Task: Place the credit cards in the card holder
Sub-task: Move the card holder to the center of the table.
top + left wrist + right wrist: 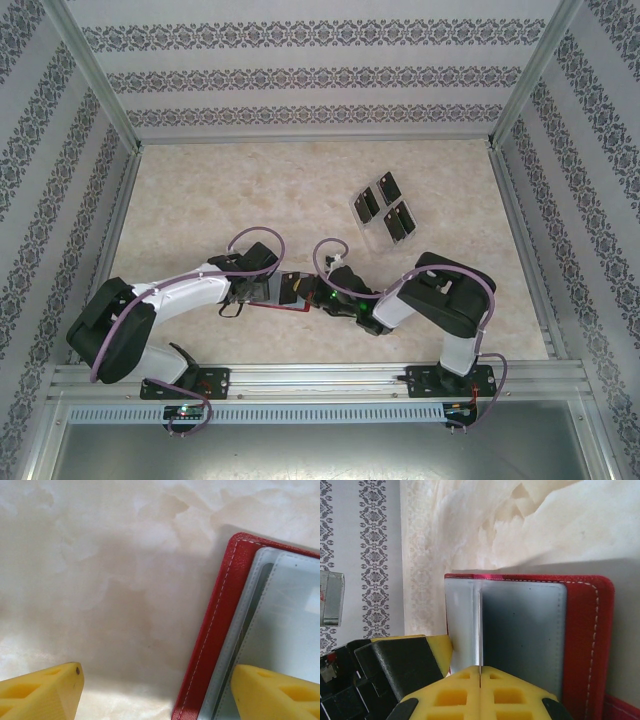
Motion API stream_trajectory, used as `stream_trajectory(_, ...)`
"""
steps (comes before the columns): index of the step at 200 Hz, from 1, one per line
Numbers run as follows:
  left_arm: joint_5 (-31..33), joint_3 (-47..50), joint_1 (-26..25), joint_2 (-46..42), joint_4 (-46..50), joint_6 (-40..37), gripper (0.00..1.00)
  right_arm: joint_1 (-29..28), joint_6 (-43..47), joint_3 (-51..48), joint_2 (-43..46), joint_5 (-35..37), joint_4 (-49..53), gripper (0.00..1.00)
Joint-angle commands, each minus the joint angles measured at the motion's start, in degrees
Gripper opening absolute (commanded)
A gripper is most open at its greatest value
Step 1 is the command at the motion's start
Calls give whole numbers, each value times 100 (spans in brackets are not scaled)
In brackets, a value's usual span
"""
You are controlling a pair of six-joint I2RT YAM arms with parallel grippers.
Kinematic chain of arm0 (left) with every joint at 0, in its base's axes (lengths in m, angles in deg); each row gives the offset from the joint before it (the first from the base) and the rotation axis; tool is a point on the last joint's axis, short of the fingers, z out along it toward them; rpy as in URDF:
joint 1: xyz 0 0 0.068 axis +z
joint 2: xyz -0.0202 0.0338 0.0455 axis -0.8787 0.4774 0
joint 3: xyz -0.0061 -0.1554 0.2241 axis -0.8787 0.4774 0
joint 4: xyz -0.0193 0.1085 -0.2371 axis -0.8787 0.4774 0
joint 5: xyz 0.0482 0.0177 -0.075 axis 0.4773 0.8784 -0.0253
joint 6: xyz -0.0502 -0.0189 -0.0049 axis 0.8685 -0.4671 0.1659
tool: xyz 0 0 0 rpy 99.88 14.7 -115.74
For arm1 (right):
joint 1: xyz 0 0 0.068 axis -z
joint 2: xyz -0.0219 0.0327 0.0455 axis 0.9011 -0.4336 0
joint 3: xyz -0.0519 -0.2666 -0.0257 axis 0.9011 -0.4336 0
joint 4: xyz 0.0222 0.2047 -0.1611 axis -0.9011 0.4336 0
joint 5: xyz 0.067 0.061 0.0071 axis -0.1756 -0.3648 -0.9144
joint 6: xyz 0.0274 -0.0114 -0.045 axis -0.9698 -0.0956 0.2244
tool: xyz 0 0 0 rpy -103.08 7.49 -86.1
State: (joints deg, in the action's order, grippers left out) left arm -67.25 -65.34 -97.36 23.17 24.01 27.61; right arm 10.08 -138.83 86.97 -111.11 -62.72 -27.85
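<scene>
The red card holder [272, 305] [215, 630] [580, 645] lies open on the table between both grippers, grey pockets up. My right gripper [303, 291] [480, 669] is shut on a thin credit card [291, 286] [480, 630], seen edge-on and standing over the pockets. My left gripper [260, 290] [156, 675] is open; one of its fingers [275, 692] [432, 650] rests over the holder's grey pocket and the other [45, 692] over bare table. More black credit cards [368, 205] sit in a clear rack [385, 212].
The clear rack stands at the back right of the marble table [250, 190]; a solid grey piece [330, 597] shows at the left of the right wrist view. Patterned walls and metal rails [300, 375] enclose the table.
</scene>
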Motion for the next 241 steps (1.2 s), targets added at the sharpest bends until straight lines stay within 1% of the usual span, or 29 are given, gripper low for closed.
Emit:
stream_trajectory(1, -18, 203, 51, 94, 376, 68, 79, 8, -75, 62, -153, -100, -229, 0)
stream_trajectory(49, -27, 222, 55, 73, 385, 78, 79, 8, -102, 143, -204, -89, -282, 0)
stream_trajectory(91, -36, 225, 49, 69, 385, 79, 79, 6, -155, 118, -204, 66, -347, 0)
stream_trajectory(152, -42, 243, 53, 64, 391, 81, 79, 4, -330, 126, -524, 121, -711, 0)
stream_trajectory(202, -53, 268, 54, 34, 393, 84, 79, -53, -376, 169, -634, 197, -770, 0)
stream_trajectory(241, -54, 279, 51, 16, 406, 101, 79, -98, -423, 83, -613, 393, -779, 0)
